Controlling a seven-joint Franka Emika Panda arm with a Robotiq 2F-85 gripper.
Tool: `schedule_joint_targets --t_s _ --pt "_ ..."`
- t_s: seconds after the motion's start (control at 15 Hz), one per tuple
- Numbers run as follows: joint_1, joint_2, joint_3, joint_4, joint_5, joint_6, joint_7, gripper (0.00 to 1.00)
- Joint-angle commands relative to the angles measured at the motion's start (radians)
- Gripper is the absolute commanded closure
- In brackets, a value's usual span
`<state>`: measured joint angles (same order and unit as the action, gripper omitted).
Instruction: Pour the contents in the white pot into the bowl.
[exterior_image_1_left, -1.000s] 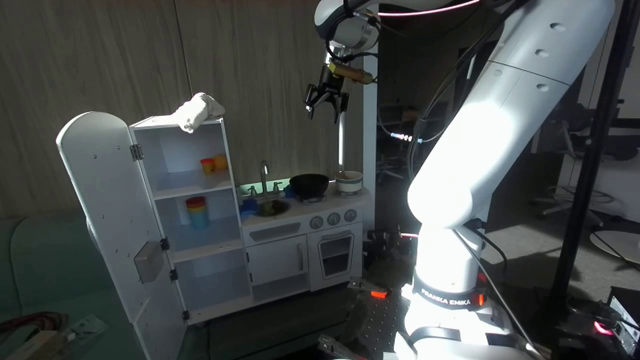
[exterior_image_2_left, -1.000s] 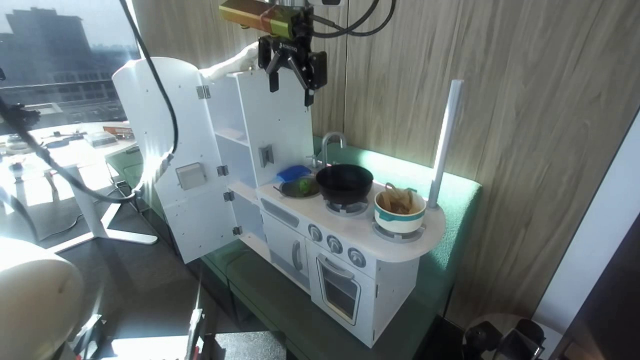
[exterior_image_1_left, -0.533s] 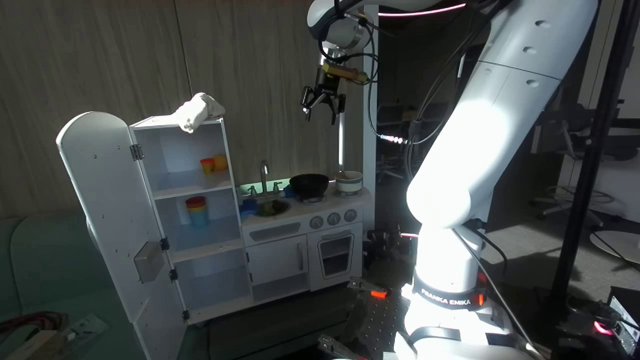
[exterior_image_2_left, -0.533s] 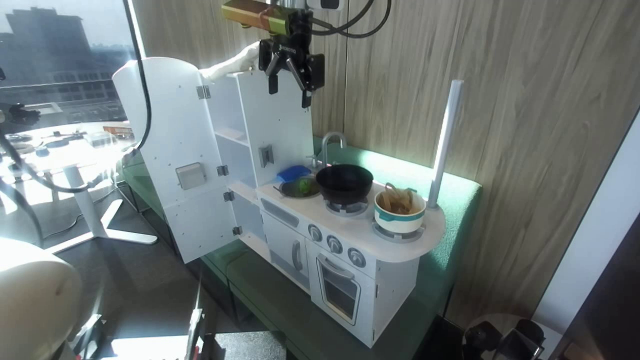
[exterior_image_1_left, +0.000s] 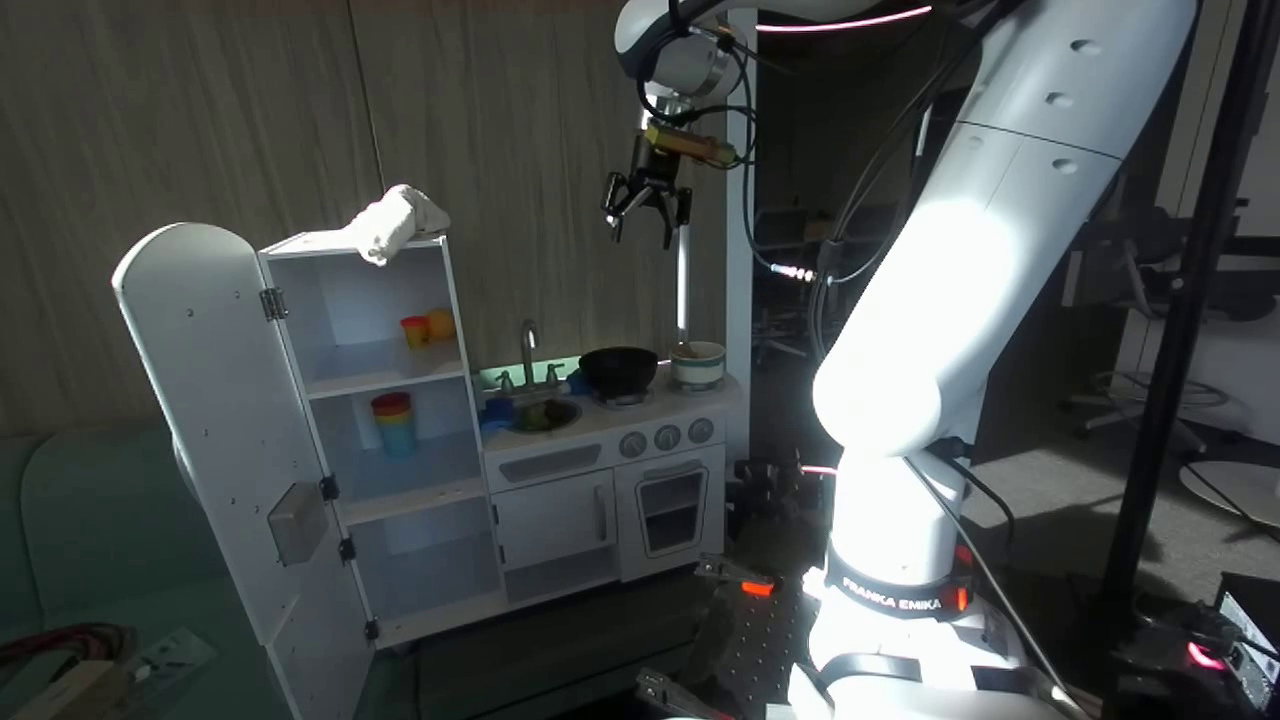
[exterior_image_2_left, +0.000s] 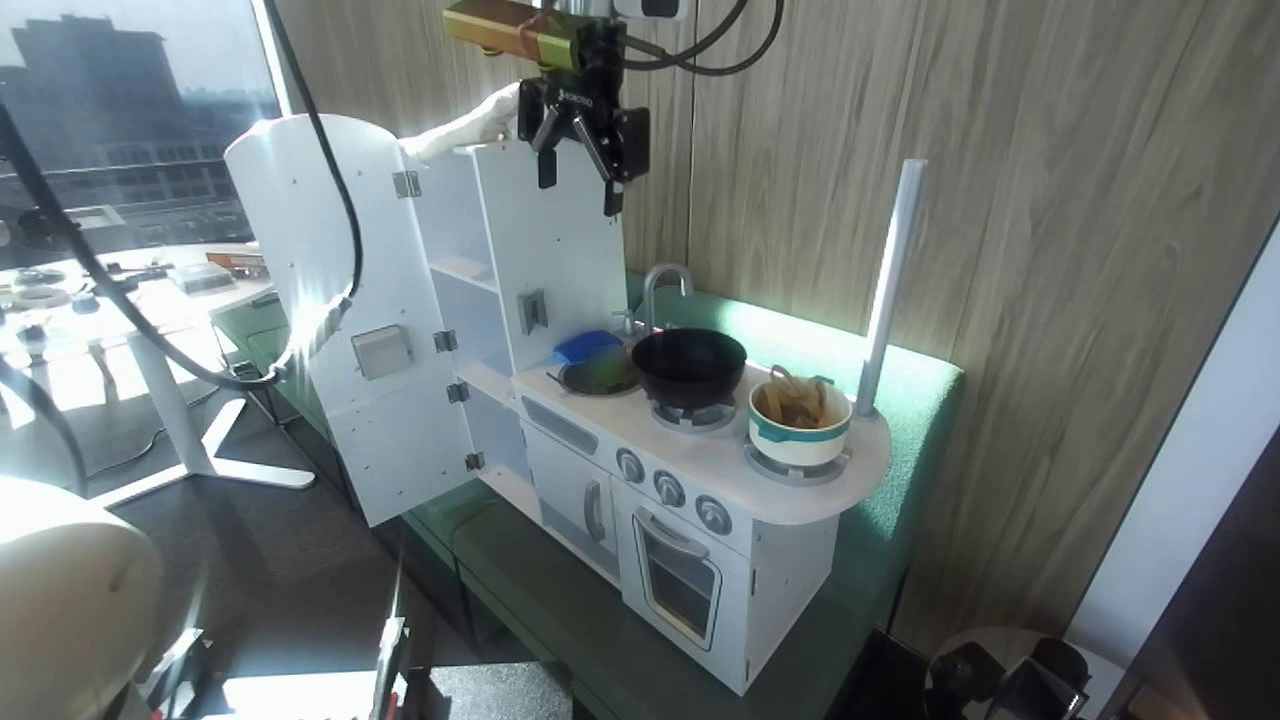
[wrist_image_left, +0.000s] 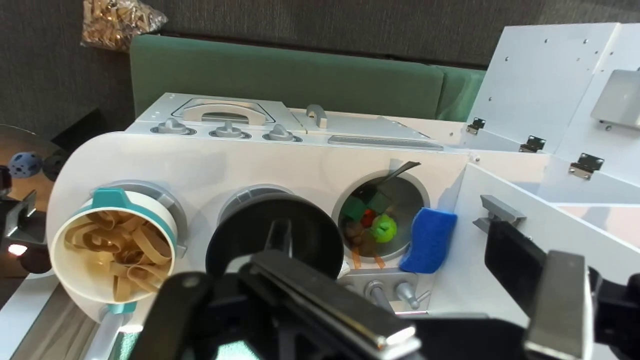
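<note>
Gripper (exterior_image_2_left: 580, 199) spread wide, holding nothing; the white pot (exterior_image_2_left: 797, 450) is probably light, stiff, a little slippery; best pinched by a teal handle (wrist_image_left: 110, 198)

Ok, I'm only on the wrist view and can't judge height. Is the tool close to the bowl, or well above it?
Observer: Well above. In both exterior views the tool hangs high over the level of the bowl, with clear space between them.
Operator: Good. And what I'm pouring from? I can't see its base.
Observer: In an exterior view, the white pot stands upright on its burner.
Operator: Anything up high outside my frame?
Observer: Yes, a white bundle lies on top of the tall cabinet; I can't tell what it is.
</note>
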<state>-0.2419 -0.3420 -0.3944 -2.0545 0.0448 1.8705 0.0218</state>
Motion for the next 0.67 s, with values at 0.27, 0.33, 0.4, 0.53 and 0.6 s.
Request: schedule_joint_targets --t_s 0.27,0.33,0.4,0.53,0.6 --pt "-0.127 0.16 -0.115 0.12 0.072 -0.007 -0.022 0.0" --pt "-0.147 0.193 -0.142 0.136 0.088 -0.008 -0.033 0.0" --pt "-0.166 0.229 -0.167 0.151 0.108 -0.009 -0.046 0.0" --pt "-0.197 0.297 -0.212 0.172 0.168 0.006 -0.079 0.0" --pt "-0.208 0.336 -0.233 0.18 0.215 0.022 -0.111 0.0"
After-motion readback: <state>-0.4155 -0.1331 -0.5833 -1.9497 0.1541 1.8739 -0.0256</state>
